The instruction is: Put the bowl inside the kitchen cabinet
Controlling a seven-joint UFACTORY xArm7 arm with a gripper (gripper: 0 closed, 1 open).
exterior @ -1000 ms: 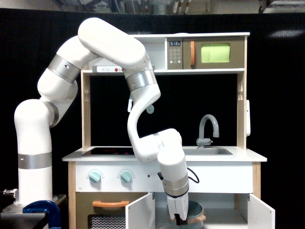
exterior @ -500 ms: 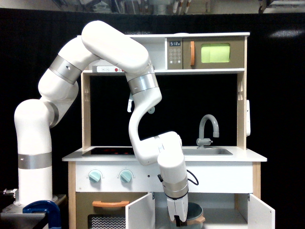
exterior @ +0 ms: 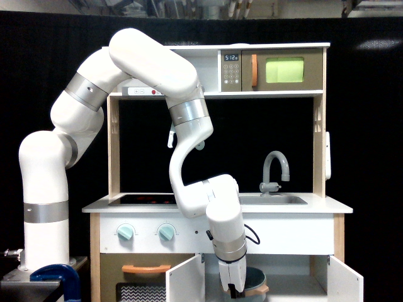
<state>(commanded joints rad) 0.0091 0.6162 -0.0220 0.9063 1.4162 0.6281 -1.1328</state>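
Note:
The grey-blue bowl [exterior: 255,279] with its tan rim band hangs low in the open kitchen cabinet [exterior: 286,267], between the two swung-out white doors. My gripper [exterior: 233,288] points down at a tilt in front of the cabinet opening, and its fingers are closed on the bowl's left rim. The bowl's underside is cut off by the bottom edge of the exterior view, so I cannot tell whether the bowl rests on the cabinet floor.
The left cabinet door [exterior: 186,280] and right door [exterior: 345,280] stand open on either side of the gripper. The orange-handled oven [exterior: 146,269] is to the left. Above are the countertop with sink and faucet [exterior: 276,170], and the microwave [exterior: 283,70].
The gripper and the bowl have shifted slightly to the left and a little lower in the cabinet opening. The upper arm links have dropped a bit.

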